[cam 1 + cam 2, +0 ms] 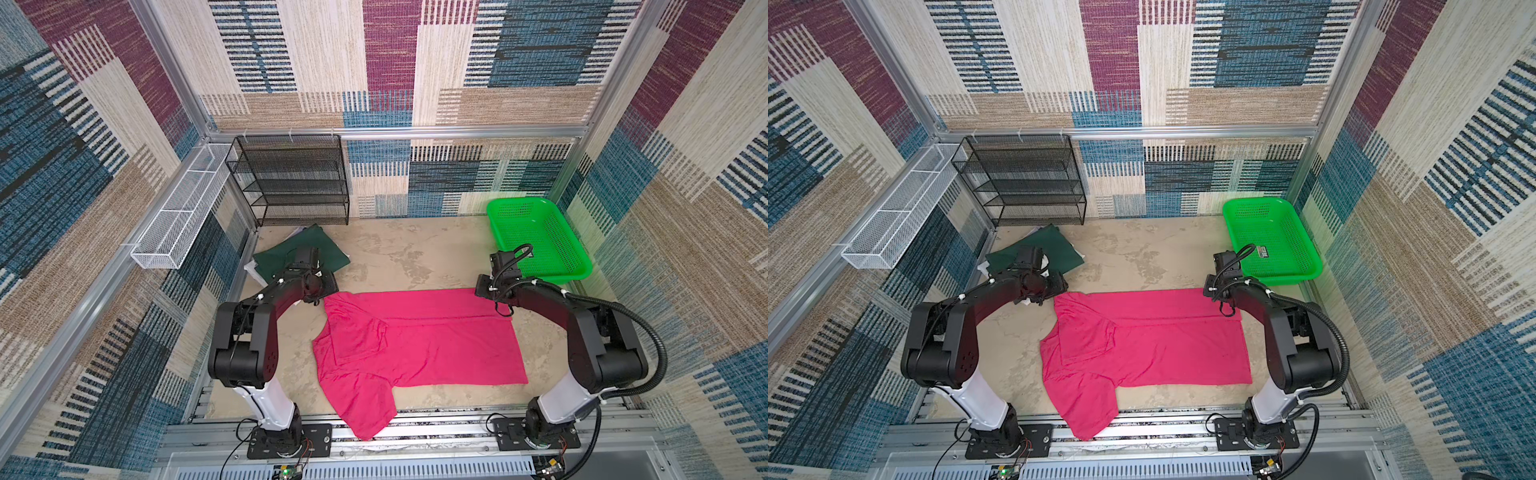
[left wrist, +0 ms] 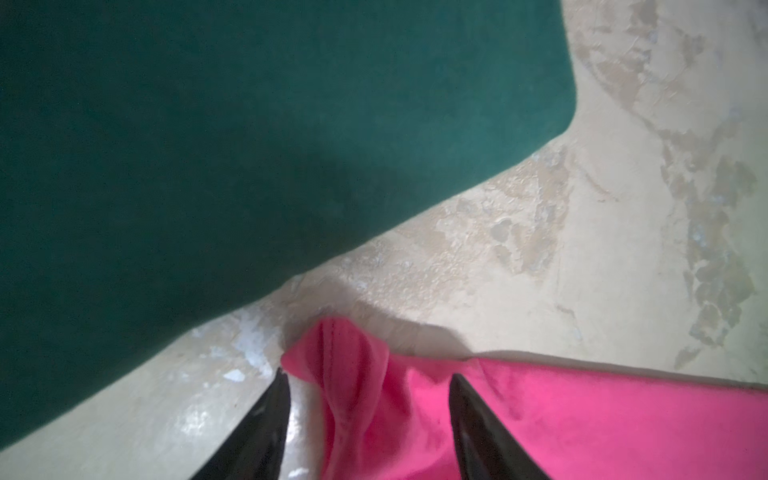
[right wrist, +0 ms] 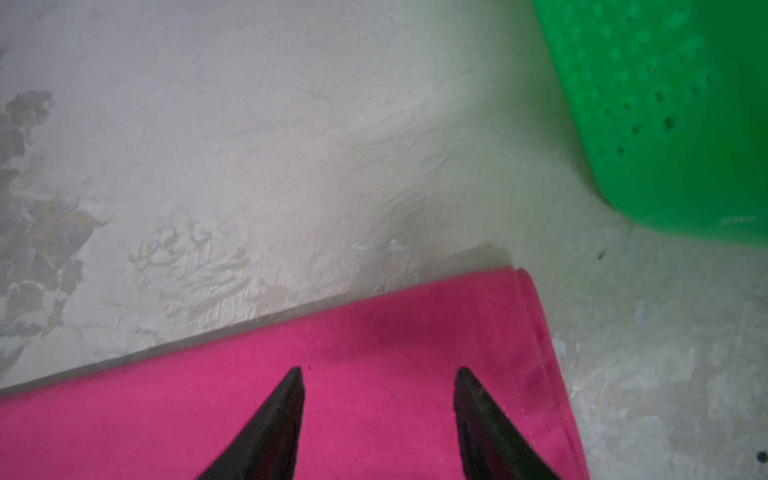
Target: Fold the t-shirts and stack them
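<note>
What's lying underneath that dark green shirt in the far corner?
White cloth peeks out at the edges of the dark green shirt. It covers the rest, so how many pieces lie beneath cannot be told.

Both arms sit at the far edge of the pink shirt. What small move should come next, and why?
Likely lower both slightly and close them on the far edge, to grip its corners. The left end effector and right end effector stand open over the far corners of the pink t-shirt, holding nothing; that edge lies folded, while the near sleeve hangs over the table front.
</note>
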Action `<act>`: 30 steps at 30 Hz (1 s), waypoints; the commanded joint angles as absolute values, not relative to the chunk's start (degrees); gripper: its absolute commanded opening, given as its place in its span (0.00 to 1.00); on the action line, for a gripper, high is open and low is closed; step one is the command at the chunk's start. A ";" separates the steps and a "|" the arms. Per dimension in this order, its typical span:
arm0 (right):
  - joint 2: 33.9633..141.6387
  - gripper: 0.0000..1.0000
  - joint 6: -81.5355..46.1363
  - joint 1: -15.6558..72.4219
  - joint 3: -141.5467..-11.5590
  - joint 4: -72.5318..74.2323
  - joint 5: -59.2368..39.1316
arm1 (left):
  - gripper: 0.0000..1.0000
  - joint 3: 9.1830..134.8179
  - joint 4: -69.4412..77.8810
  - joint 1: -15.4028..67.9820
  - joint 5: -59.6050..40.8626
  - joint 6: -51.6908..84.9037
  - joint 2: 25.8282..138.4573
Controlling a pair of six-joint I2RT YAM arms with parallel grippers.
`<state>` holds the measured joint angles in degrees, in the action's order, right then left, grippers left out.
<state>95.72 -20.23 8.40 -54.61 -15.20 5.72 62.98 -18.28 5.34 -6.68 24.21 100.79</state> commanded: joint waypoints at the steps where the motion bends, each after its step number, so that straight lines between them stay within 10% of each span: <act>1: 98.57 0.60 -19.04 8.39 -57.15 -16.49 9.07 | 0.63 64.48 -18.91 6.08 -8.12 22.77 103.07; 5: 100.58 0.60 -18.84 8.35 -58.05 -17.36 10.75 | 0.49 65.57 -21.43 7.11 -5.37 23.17 105.19; 11: 102.91 0.60 -18.29 8.34 -57.76 -16.84 11.47 | 0.00 62.73 -21.15 7.12 -1.47 23.98 103.22; 17: 105.32 0.55 -17.67 8.17 -58.33 -15.65 9.49 | 0.00 60.86 -21.45 7.03 0.12 23.81 99.93; 30: 107.49 0.00 -13.55 8.09 -59.64 -10.66 2.66 | 0.00 58.01 -20.99 5.39 4.32 22.43 90.24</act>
<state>106.63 -14.72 8.14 -59.44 -7.75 5.56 58.30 -21.17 6.04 1.13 24.25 91.61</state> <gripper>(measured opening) 0.048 0.074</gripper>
